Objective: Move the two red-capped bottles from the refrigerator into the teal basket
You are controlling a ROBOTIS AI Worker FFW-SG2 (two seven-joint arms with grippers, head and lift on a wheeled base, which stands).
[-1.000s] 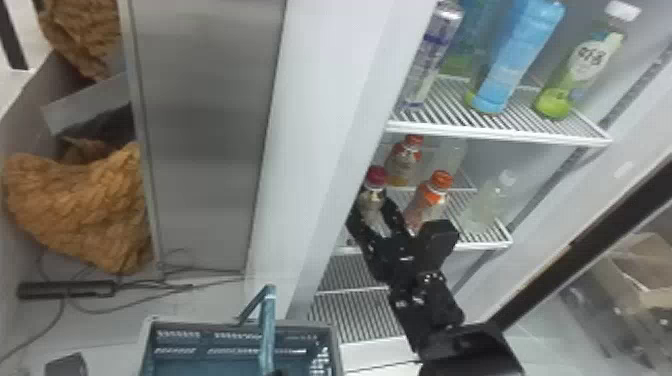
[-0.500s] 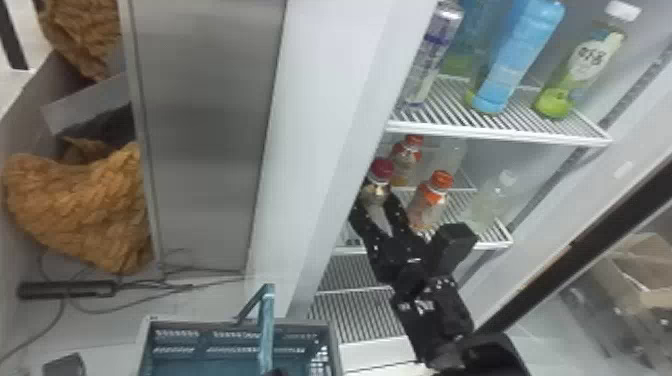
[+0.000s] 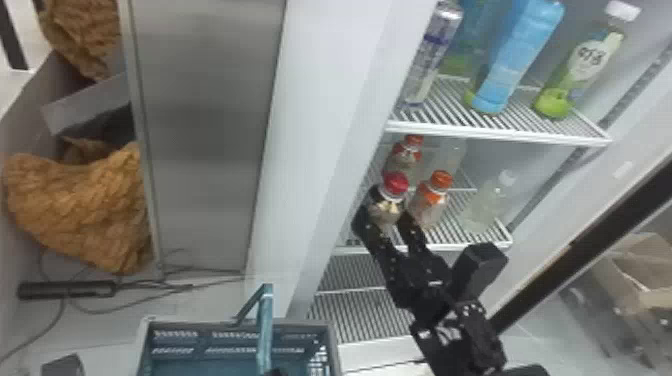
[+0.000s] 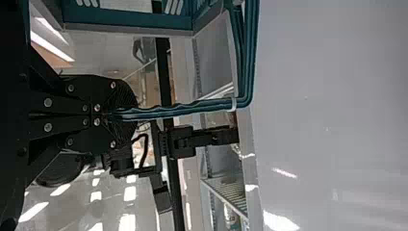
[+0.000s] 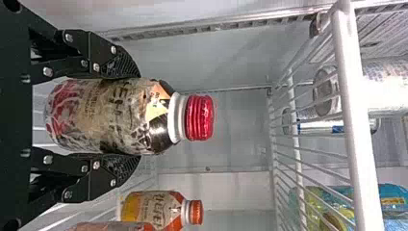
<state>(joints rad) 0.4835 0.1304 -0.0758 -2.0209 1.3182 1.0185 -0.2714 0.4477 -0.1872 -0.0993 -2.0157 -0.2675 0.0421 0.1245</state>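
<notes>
With the right gripper point(image 5: 138, 115), we pinch the red-capped bottle point(image 5: 106, 115), long axis upright, at the shelf's point(image 3: 452, 235) near left. Our left gripper point(image 4: 103, 115) pinches the basket handle point(image 4: 178, 109). We should transfer near-left, toward the teal basket point(image 3: 200, 326).

Right arm point(image 3: 460, 325) extended forward from bottom edge, head view; right gripper point(image 3: 387, 210) clamped, fingers parted; left gripper point(image 3: 276, 372) at bottom edge, fingers pinched nearly together.
</notes>
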